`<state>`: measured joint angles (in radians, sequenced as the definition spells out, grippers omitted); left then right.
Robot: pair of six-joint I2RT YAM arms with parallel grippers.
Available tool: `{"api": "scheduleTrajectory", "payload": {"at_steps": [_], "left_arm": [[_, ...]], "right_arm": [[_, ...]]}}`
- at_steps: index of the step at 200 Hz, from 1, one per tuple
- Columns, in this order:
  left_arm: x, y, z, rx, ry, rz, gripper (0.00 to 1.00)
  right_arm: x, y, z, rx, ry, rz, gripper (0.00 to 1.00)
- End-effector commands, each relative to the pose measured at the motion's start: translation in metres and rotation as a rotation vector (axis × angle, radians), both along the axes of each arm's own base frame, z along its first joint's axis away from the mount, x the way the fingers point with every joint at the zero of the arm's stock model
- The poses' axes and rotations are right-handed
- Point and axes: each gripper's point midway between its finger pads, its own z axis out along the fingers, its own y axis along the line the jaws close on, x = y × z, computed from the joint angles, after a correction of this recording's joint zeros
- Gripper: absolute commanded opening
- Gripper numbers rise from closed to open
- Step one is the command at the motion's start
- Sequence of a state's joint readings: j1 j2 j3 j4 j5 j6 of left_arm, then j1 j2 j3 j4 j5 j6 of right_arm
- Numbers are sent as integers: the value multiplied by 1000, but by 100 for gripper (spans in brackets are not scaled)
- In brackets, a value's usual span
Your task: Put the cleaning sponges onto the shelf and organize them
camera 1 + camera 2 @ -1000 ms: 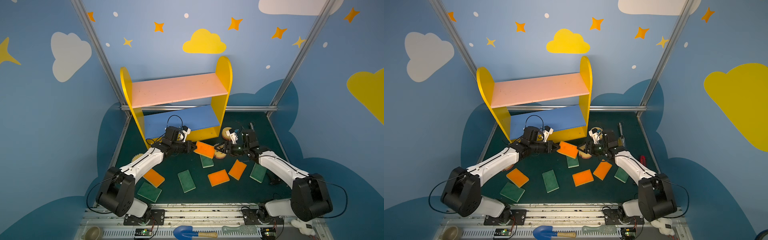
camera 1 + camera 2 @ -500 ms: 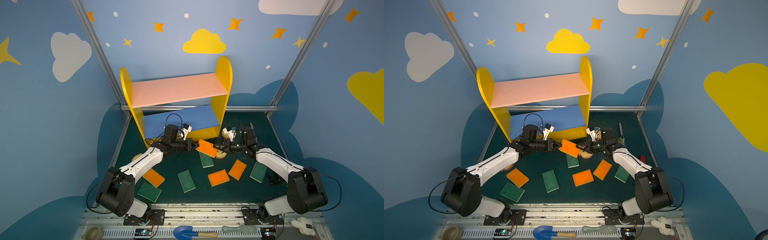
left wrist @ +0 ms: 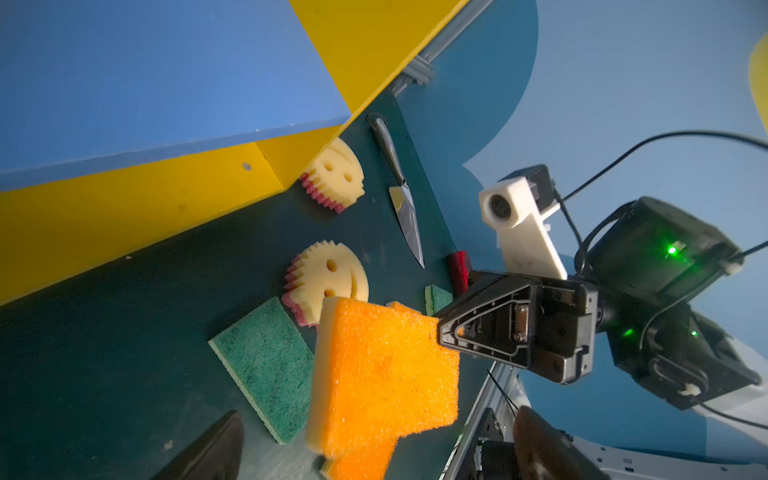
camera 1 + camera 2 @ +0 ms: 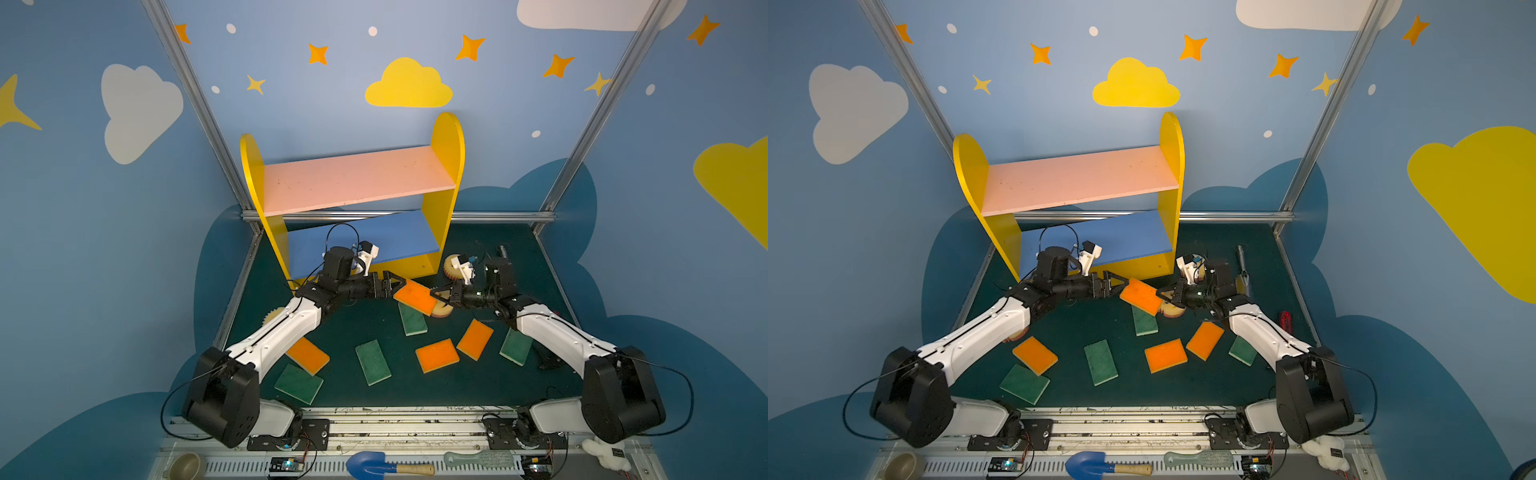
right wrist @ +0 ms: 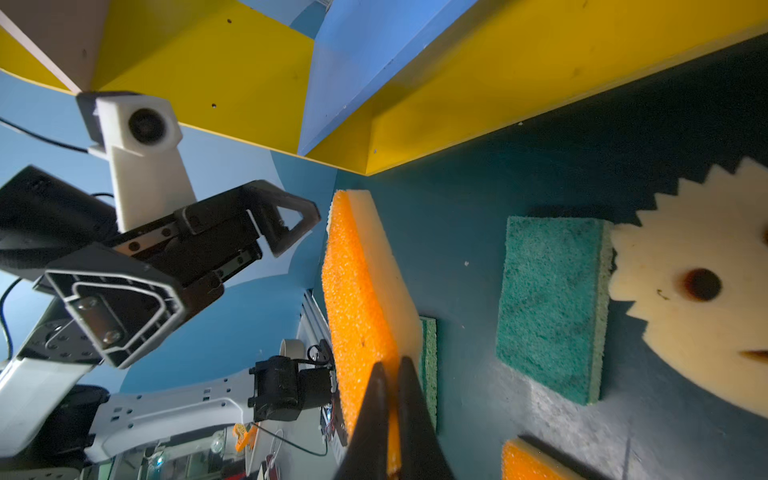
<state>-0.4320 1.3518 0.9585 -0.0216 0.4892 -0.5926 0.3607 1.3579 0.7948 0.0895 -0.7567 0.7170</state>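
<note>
The right gripper (image 5: pixel 391 370) is pressed together on one end of an orange-topped sponge (image 5: pixel 357 299), holding it clear of the mat with only a thin bite. That is where I'd expect trouble: the pad is soft and most of it hangs free past the fingertips, so a quick swing could twist it loose. Just past that free end the left gripper (image 4: pixel 397 286) stands spread wide, apparently not touching. If either arm shifts sideways, a finger could catch the foam and drag it out. Directly beneath the right gripper lie a green-topped sponge (image 4: pixel 412 320) and a smiley-face sponge (image 4: pixel 440 309), so a drop would land on them and jumble things further. Farther on, beyond both grippers, stands the shelf (image 4: pixel 449 166). The sponge's loose end could strike the front edge of the blue board (image 4: pixel 361 245) on the way in.
</note>
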Motion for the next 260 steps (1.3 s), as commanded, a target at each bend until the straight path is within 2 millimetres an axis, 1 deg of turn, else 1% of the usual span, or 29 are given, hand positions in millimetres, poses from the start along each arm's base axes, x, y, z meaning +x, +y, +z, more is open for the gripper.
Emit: {"api": "scheduleTrajectory", "payload": {"at_steps": [1, 12, 15, 17, 20, 41, 61, 83, 95, 110, 141, 161, 211, 247, 260], "left_arm": [[2, 16, 6, -34, -53, 125, 98], [-1, 18, 3, -46, -54, 149, 97], [-2, 18, 2, -48, -53, 152, 97], [-1, 18, 0, -49, -53, 157, 97], [-3, 17, 0, -54, -57, 156, 97], [-9, 13, -7, -78, -60, 160, 95], [-17, 2, -13, -116, -76, 146, 93], [-21, -11, -11, -161, -125, 134, 91], [-22, -21, -9, -175, -147, 117, 90], [-21, -33, -6, -179, -169, 95, 88], [-17, -54, 3, -222, -202, 61, 78], [-12, -65, 0, -219, -192, 45, 75], [-1, -80, -8, -264, -165, 48, 66], [8, -85, -12, -262, -164, 60, 61], [11, -87, -11, -262, -166, 60, 57]], "right_arm": [[13, -13, 13, 44, -28, -173, 0], [14, -17, 15, 66, -27, -233, 0], [16, -19, 19, 77, -35, -258, 0], [14, -21, 13, 73, -23, -269, 0], [13, -22, 11, 73, -19, -280, 0], [13, -30, 15, 93, -27, -370, 0], [14, -35, 20, 105, -30, -428, 0], [14, -36, 25, 126, -22, -467, 0], [14, -36, 26, 138, -14, -482, 0], [13, -35, 29, 151, -21, -488, 0], [10, -35, 28, 148, -15, -496, 0], [9, -30, 27, 154, -10, -466, 0], [9, -17, 18, 175, 25, -410, 0], [7, -11, 22, 185, 23, -384, 0], [5, -13, 22, 185, 22, -386, 0]]}}
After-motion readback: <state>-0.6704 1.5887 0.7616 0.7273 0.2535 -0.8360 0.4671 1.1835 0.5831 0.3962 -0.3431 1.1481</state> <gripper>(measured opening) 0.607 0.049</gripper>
